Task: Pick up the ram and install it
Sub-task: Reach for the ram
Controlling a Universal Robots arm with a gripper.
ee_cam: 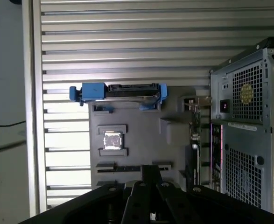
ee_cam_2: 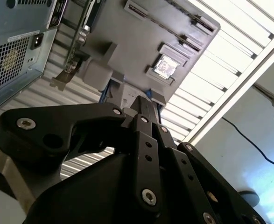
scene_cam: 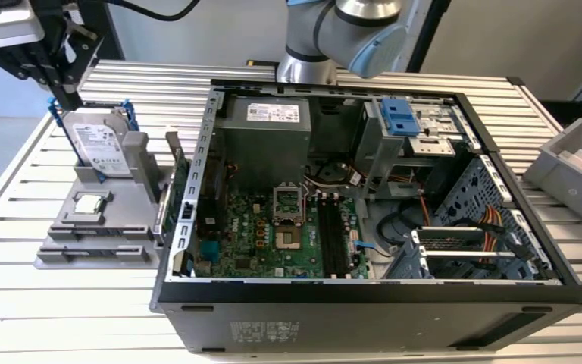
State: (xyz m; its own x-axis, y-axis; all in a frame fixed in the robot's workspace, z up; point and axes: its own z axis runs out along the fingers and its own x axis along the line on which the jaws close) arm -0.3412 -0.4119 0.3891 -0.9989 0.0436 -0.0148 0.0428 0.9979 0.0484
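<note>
The ram (ee_cam: 127, 168) seems to be the thin dark edge standing in a long slot of the grey plastic holder (ee_cam: 141, 130), though edge-on its chips cannot be made out. Next to that slot, in a square recess, lies the small silver processor chip (ee_cam: 112, 141). Beyond it the hard drive (ee_cam: 122, 91) stands on edge, metal-bodied with blue plastic rails.

The gripper (ee_cam: 150, 171) is black, built of jointed, bolted link bars. In both wrist views its fingers run together into one narrow tip with nothing between them. In the exterior view the gripper (scene_cam: 66, 97) hangs just above the top edge of the hard drive (scene_cam: 99, 144), at the exterior view's left, away from the ram's end of the holder.

That view also looks into the open computer case (scene_cam: 372, 292), where the green motherboard (scene_cam: 261, 227) lies flat. The first wrist view shows the case's perforated metal back panel (ee_cam: 244, 154). Everything rests on a ribbed aluminium table (scene_cam: 69, 318).
</note>
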